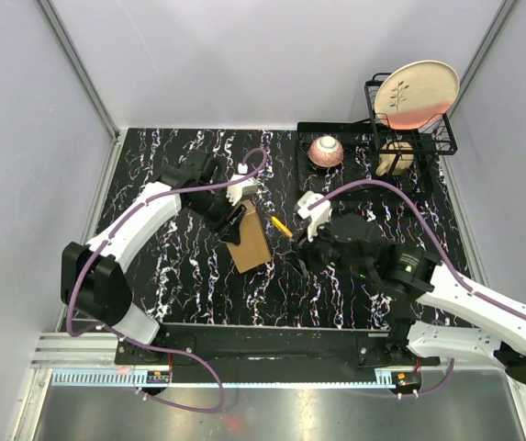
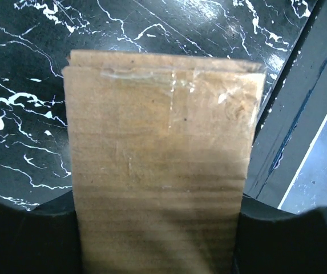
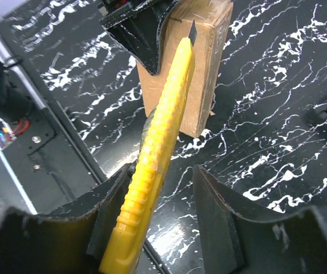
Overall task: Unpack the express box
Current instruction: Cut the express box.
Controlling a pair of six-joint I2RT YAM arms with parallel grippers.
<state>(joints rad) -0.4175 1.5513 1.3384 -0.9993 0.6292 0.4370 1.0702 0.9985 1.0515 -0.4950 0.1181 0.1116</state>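
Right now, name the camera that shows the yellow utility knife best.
Right wrist. There the yellow utility knife fills the frame, running from the right hand up to its blade tip, which points at the express box. Top external shows only a small yellow sliver of it beside the box. Left wrist shows none of it.

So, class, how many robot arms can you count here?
2. The left arm, left end effector clamped on the express box; the right arm, right end effector holding the yellow utility knife at the box's top.
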